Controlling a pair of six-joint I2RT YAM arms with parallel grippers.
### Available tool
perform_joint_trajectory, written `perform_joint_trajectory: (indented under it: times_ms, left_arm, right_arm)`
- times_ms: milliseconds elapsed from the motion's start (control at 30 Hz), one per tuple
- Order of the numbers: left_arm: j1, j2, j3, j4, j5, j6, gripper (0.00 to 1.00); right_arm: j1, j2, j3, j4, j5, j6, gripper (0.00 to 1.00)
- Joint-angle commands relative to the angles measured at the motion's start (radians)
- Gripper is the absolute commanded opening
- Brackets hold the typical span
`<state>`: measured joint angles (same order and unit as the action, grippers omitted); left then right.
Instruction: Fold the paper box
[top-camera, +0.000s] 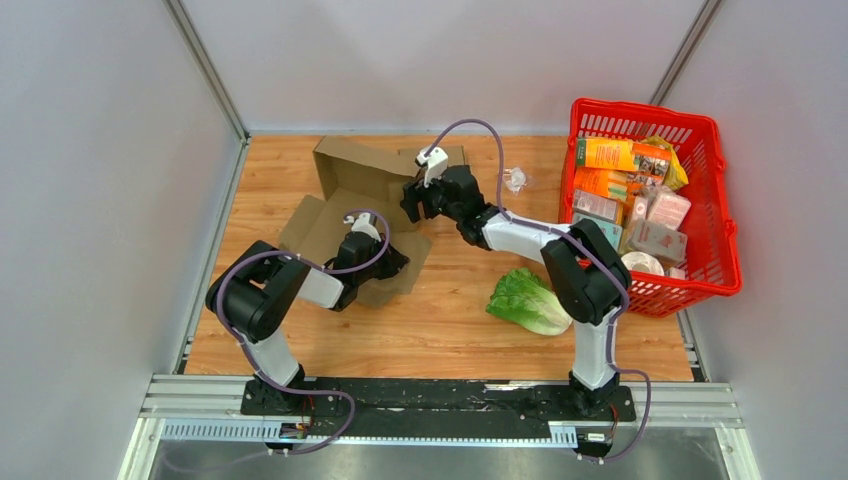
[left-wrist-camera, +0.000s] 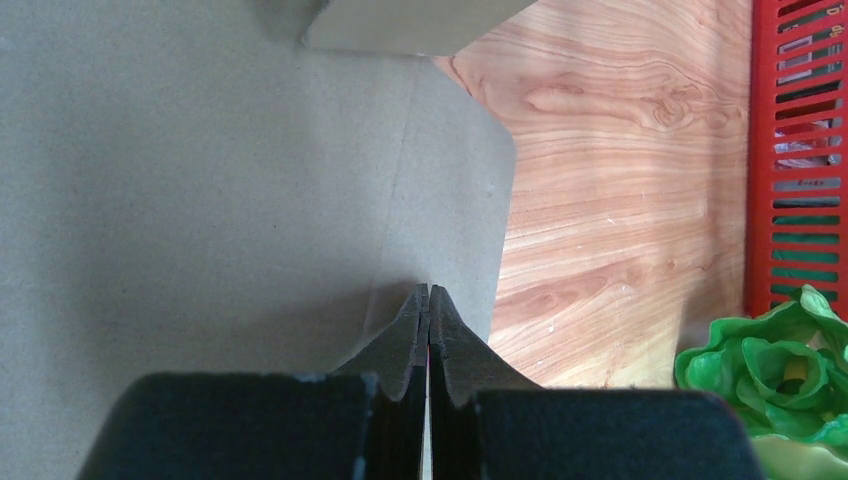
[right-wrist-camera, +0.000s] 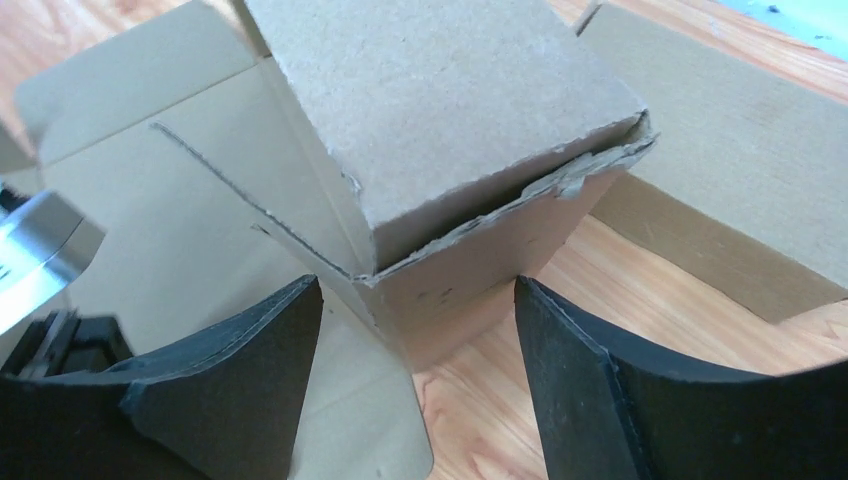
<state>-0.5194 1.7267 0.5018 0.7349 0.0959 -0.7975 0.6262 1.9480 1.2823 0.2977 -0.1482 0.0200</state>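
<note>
The paper box (top-camera: 345, 178) is brown cardboard, partly folded, at the back left of the wooden table. Its flat flaps spread toward the front. My left gripper (top-camera: 388, 262) is shut, its tips (left-wrist-camera: 429, 292) resting on a flat flap (left-wrist-camera: 220, 180) near that flap's right edge, with nothing seen between the fingers. My right gripper (top-camera: 414, 200) is open at the box's right side. In the right wrist view its fingers (right-wrist-camera: 250, 370) stand apart on either side of a raised, folded corner of the box (right-wrist-camera: 450, 150), without touching it.
A red basket (top-camera: 727, 200) full of packaged goods stands at the right. A green lettuce (top-camera: 528, 300) lies to the left of it, also seen in the left wrist view (left-wrist-camera: 770, 370). A small clear plastic item (top-camera: 515, 180) lies behind the right arm.
</note>
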Motion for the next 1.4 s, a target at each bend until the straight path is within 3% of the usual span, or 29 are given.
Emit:
perform_joint_trajectory:
  times_ms: [0, 233, 367, 467, 500, 600, 667, 700, 733, 800, 833, 933, 1000, 1167, 1267, 1300, 1367]
  left_arm:
    - [-0.001, 0.034, -0.017, -0.054, 0.011, 0.026, 0.0]
    - [-0.001, 0.039, -0.019, -0.046, 0.01, 0.029, 0.0]
    - [-0.001, 0.033, -0.023, -0.045, 0.005, 0.032, 0.0]
    - [-0.001, 0.025, -0.026, -0.035, 0.01, 0.041, 0.0]
    - [-0.002, 0.021, -0.029, -0.032, 0.008, 0.044, 0.0]
    - [-0.002, -0.039, -0.054, -0.022, -0.004, 0.07, 0.05]
    - [-0.002, -0.159, -0.097, -0.029, -0.019, 0.096, 0.11]
    - [-0.002, -0.214, -0.106, -0.06, -0.039, 0.109, 0.18]
    - [-0.002, -0.346, -0.097, -0.191, -0.056, 0.122, 0.21]
    - [-0.001, -0.563, -0.077, -0.351, -0.141, 0.178, 0.3]
    - [-0.001, -0.632, -0.039, -0.54, -0.195, 0.193, 0.33]
    - [0.005, -0.829, 0.032, -0.855, -0.47, 0.205, 0.34]
    - [0.007, -0.927, 0.017, -0.884, -0.55, 0.233, 0.36]
    - [0.007, -1.026, -0.054, -0.939, -0.542, 0.238, 0.38]
    - [0.009, -1.033, -0.049, -1.002, -0.656, 0.222, 0.56]
    - [0.009, -1.012, -0.04, -1.005, -0.674, 0.228, 0.66]
    - [0.009, -0.969, -0.011, -0.973, -0.685, 0.262, 0.69]
  right_arm:
    - [0.033, 0.04, 0.008, 0.135, 0.203, 0.058, 0.75]
    - [0.115, 0.1, 0.055, 0.169, 0.571, 0.049, 0.71]
    - [0.121, 0.126, 0.071, 0.196, 0.608, 0.083, 0.6]
    - [0.13, 0.149, 0.092, 0.208, 0.631, 0.077, 0.42]
    - [0.133, 0.155, 0.098, 0.212, 0.639, 0.071, 0.29]
    - [0.135, 0.173, 0.121, 0.212, 0.662, 0.058, 0.17]
    - [0.132, 0.167, 0.112, 0.215, 0.665, 0.029, 0.12]
    - [0.126, 0.157, 0.104, 0.215, 0.655, 0.021, 0.05]
    - [0.121, 0.152, 0.097, 0.216, 0.612, 0.012, 0.0]
    - [0.1, 0.12, 0.055, 0.221, 0.555, -0.009, 0.0]
    - [0.09, 0.108, 0.04, 0.225, 0.5, -0.015, 0.0]
    - [0.057, 0.066, 0.003, 0.186, 0.397, -0.017, 0.0]
    - [0.024, 0.049, -0.021, 0.184, 0.337, -0.002, 0.0]
    - [-0.008, 0.025, -0.05, 0.162, 0.227, 0.008, 0.0]
    - [-0.006, 0.012, -0.066, 0.159, 0.219, 0.0, 0.0]
    - [-0.006, 0.003, -0.07, 0.156, 0.223, 0.0, 0.0]
    - [-0.008, 0.002, -0.075, 0.155, 0.217, -0.002, 0.0]
